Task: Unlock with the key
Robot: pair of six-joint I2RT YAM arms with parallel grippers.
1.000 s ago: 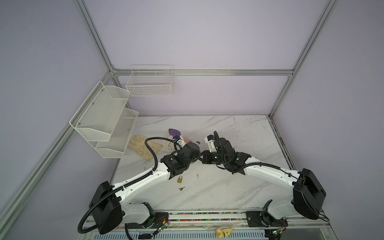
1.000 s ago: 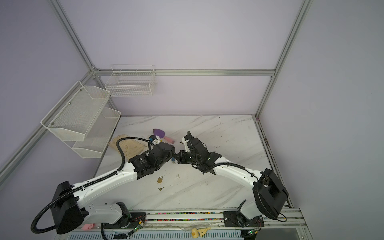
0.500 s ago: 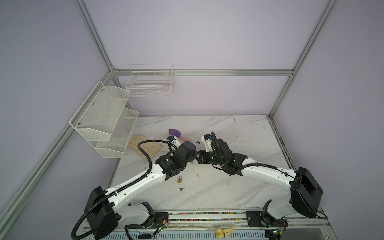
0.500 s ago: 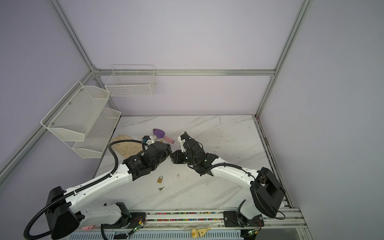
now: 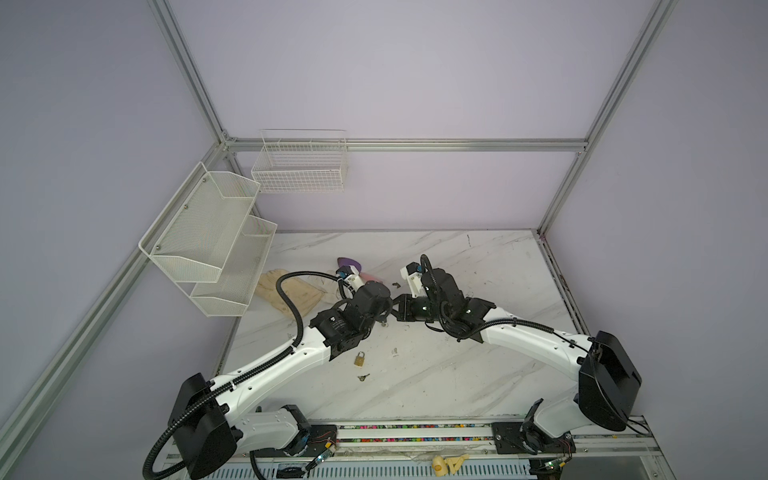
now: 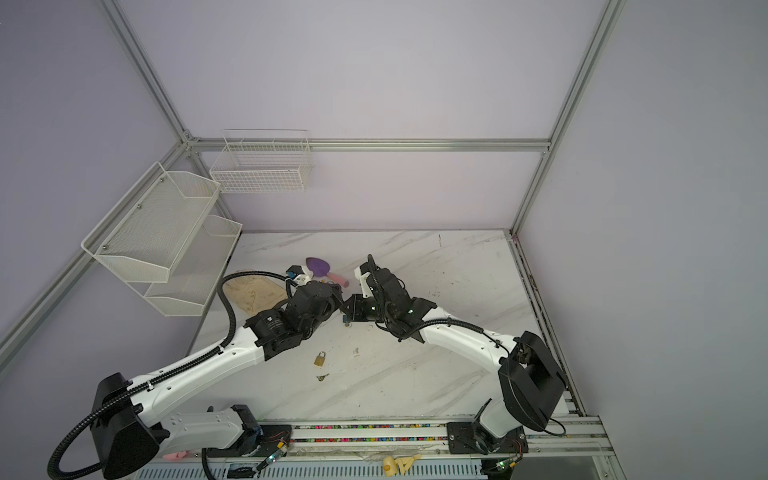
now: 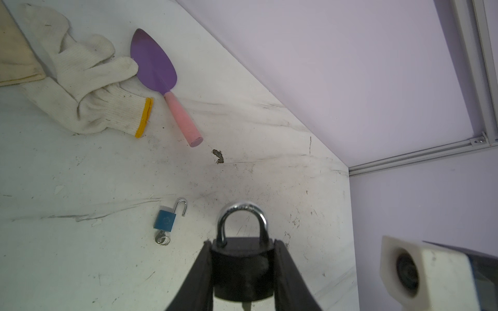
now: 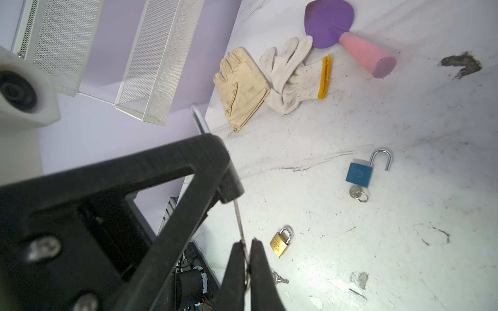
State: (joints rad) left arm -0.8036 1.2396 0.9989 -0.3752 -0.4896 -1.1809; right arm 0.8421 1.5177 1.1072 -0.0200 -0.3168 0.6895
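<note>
White marble desk (image 5: 478, 374) with two robot arms meeting over its middle. The left arm (image 5: 270, 365) reaches in from the front-left corner and the right arm (image 5: 532, 336) from the front-right corner.

In the left wrist view, the left fingers (image 7: 200, 269) clamp a black padlock (image 7: 242, 269) by its two flanks. Its steel shackle (image 7: 242, 212) is closed and points away from the wrist.

On the desk beneath the arms lies a blue padlock (image 7: 165, 220), already open. Nearer the front edge sits a shut brass padlock (image 5: 359, 359).

In the right wrist view, the right fingers (image 8: 238, 269) pinch tight on a thin key (image 8: 238, 220), seen edge-on. Its tip reaches the underside of the black padlock, but I cannot tell how deep it sits. A loose key (image 5: 363, 377) lies just beside the brass padlock, toward the front edge.

I judge the step in hand to be seating and turning the held key. To do it well, I want the blade in line with the keyway and pressed fully home before any twist. Then I roll the right wrist about the key's own axis rather than sweeping it sideways.

The left fingers must resist that twist. They grip only the flanks, so the body could pivot. The pinch on the key is slim, so I would turn slowly and watch the shackle for a pop.
</note>
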